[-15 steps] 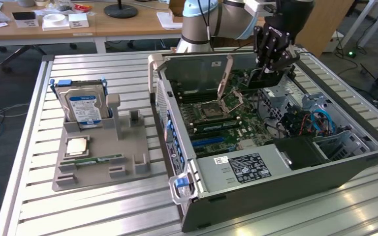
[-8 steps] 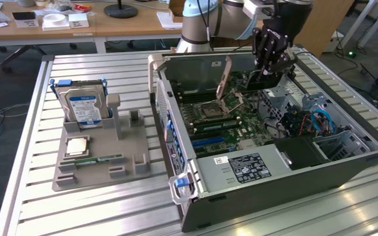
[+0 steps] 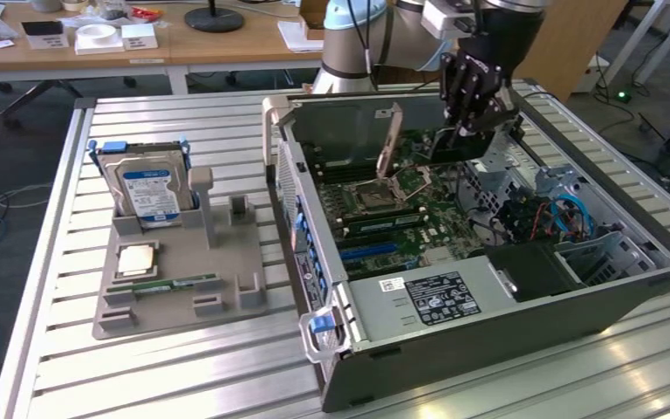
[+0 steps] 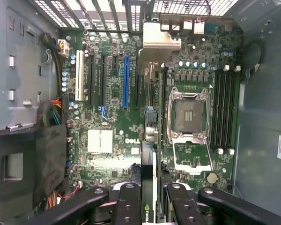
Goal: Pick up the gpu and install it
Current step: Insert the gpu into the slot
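Gripper (image 3: 473,127) clamps the gpu (image 3: 457,148) edge-down, upper right of the exterior view; best held parallel to the blue slot (image 4: 126,82)

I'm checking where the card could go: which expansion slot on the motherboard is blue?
The long slot, which sits nearer the CPU socket than the white slot does; the slots between it and the white one are black.

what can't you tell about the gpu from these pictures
- gpu fan face: wrist view, card seen edge-on.
- Board area right under it: wrist view, the card itself covers it.
- Card's upper part: exterior view, gripper covers it.
- hard drive label text: exterior view, too small.
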